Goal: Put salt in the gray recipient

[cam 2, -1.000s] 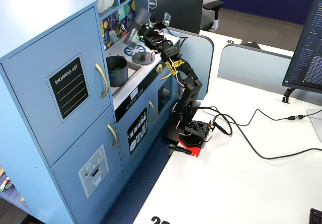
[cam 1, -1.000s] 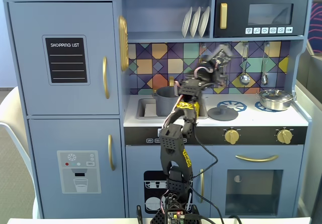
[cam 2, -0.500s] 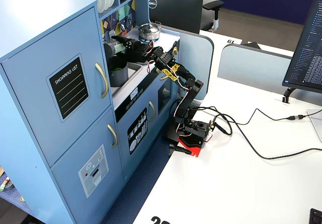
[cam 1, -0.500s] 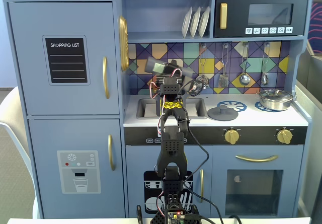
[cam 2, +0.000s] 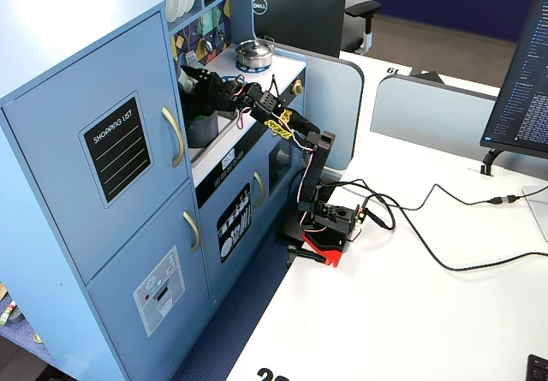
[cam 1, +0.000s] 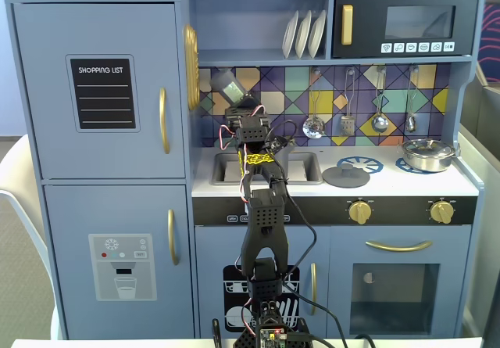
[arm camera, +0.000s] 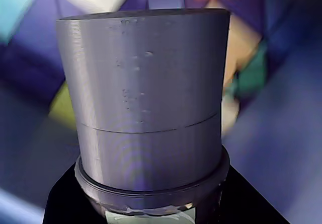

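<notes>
My gripper [cam 2: 210, 90] is shut on the salt [cam 2: 193, 82], a dark-gray shaker with a pale green label. It holds the shaker tilted above the sink. The gray recipient [cam 2: 203, 130], a matte gray pot, stands in the sink just below the shaker. In the front fixed view the salt [cam 1: 233, 90] leans in front of the tiled backsplash, with the gripper [cam 1: 239, 115] under it; the arm hides the pot there. In the wrist view the salt [arm camera: 146, 98] fills the frame, and the dark jaws of the gripper [arm camera: 151, 206] clasp its lower part by the label.
A flat gray lid [cam 1: 346, 177] lies on the stovetop right of the sink [cam 1: 301, 168]. A shiny steel pan [cam 1: 427, 154] stands on the far right burner. Utensils [cam 1: 379, 121] hang on the backsplash. The shelf with plates [cam 1: 305, 34] is above the sink.
</notes>
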